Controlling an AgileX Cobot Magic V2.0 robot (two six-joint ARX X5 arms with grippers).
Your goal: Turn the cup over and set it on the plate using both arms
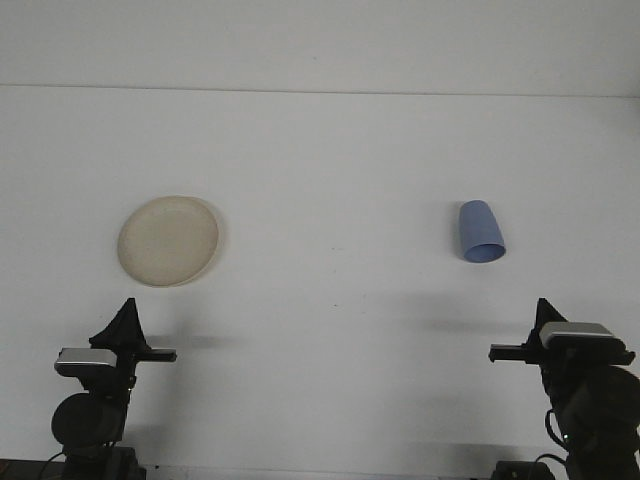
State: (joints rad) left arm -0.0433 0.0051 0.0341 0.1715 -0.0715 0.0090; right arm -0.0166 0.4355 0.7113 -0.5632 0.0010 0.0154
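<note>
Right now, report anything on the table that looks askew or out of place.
Only the blue cup stands out: it lies tipped on its side at the right of the table, open mouth toward the camera, far from the cream plate on the left. Nothing looks spilled or damaged.
</note>
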